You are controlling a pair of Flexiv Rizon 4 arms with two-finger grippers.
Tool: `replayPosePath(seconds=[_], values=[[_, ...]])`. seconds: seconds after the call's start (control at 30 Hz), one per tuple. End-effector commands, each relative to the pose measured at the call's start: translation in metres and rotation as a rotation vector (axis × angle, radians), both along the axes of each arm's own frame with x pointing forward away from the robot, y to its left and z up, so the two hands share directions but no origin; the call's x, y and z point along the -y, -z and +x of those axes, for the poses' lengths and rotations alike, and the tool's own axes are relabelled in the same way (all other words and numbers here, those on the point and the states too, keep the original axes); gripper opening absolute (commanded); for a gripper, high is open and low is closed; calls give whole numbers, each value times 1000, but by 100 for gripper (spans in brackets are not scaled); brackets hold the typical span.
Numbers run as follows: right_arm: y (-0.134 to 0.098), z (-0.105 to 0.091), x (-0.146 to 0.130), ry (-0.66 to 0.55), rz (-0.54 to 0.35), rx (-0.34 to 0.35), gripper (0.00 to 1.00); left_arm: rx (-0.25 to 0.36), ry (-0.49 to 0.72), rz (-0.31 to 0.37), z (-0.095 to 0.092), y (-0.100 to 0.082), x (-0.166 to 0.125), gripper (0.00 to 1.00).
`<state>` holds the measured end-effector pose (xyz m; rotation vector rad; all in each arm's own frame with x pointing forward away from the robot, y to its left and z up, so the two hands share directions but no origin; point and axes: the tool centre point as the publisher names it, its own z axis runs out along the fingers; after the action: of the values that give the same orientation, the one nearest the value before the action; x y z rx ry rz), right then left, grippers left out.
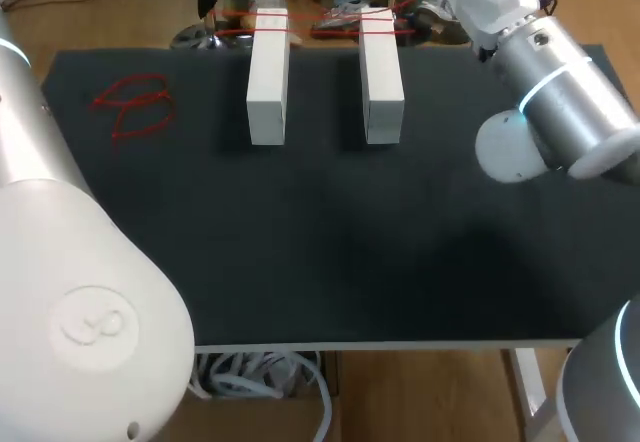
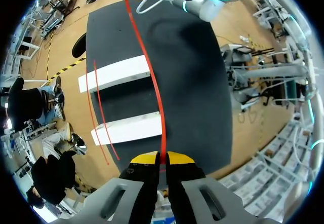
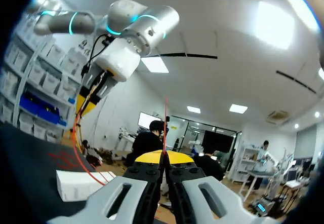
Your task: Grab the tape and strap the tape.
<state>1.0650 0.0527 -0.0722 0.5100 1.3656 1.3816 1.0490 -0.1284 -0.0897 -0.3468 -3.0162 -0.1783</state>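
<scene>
Matt black table (image 1: 330, 252), smooth white blocks (image 1: 268, 77), thin red tape (image 2: 153, 82), glossy white plastic arm casing (image 1: 560, 92).

A gap lies between the left block (image 1: 268, 82) and right block (image 1: 381, 77); stretched tape (image 2: 152, 87) crosses over both.

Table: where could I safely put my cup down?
The wide near half of the table, in front of both white blocks, is bare. Crowded: the far edge, where red tape crosses the blocks, and the far-left corner with a loose tape tangle.
</scene>
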Motion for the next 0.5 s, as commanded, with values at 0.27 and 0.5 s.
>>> replayPosePath(seconds=[0.27, 0.5], values=[[-7, -17, 11, 237, -165, 62, 0, 1, 1, 0, 0, 0, 0, 0], [-3, -28, 4, 346, -7, -67, 0, 1, 1, 0, 0, 0, 0, 0]])
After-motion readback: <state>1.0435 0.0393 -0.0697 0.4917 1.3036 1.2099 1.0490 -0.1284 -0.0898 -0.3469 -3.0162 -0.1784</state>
